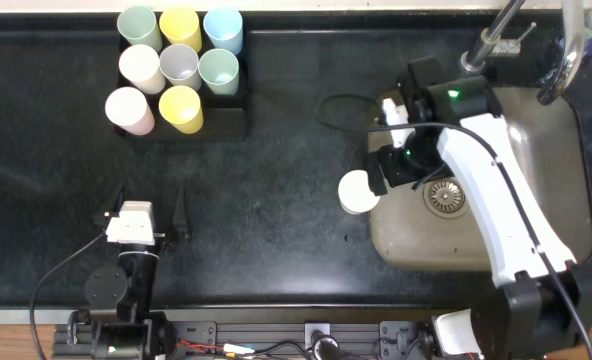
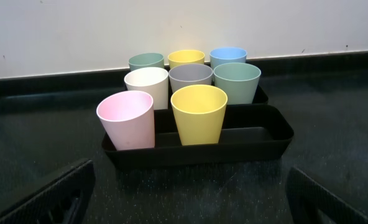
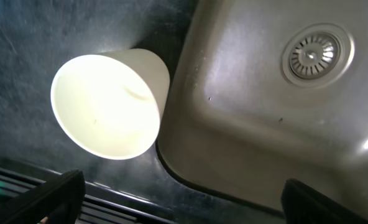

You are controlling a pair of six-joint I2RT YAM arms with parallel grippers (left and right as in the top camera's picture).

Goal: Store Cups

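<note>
Cup point(image 3: 106, 106) on counter point(image 3: 22, 37) just beside sink point(image 3: 246, 124) rim, ahead of wide-spread right jaws, untouched.

A dark, speckled black stone worktop point(image 1: 276, 200) spans the scene. Set into its right end is a brushed stainless-steel sink basin point(image 1: 568, 185) with a round perforated drain strainer point(image 1: 446, 196) and a chrome tap point(image 1: 496, 35) behind it. A plain white wall point(image 2: 171, 25) rises behind the worktop.

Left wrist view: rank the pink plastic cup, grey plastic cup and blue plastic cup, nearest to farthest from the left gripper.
1. Pink plastic cup: front row of the black tray, nearest the left gripper.
2. Grey plastic cup: middle row, centre.
3. Blue plastic cup: back row, farthest.
</note>
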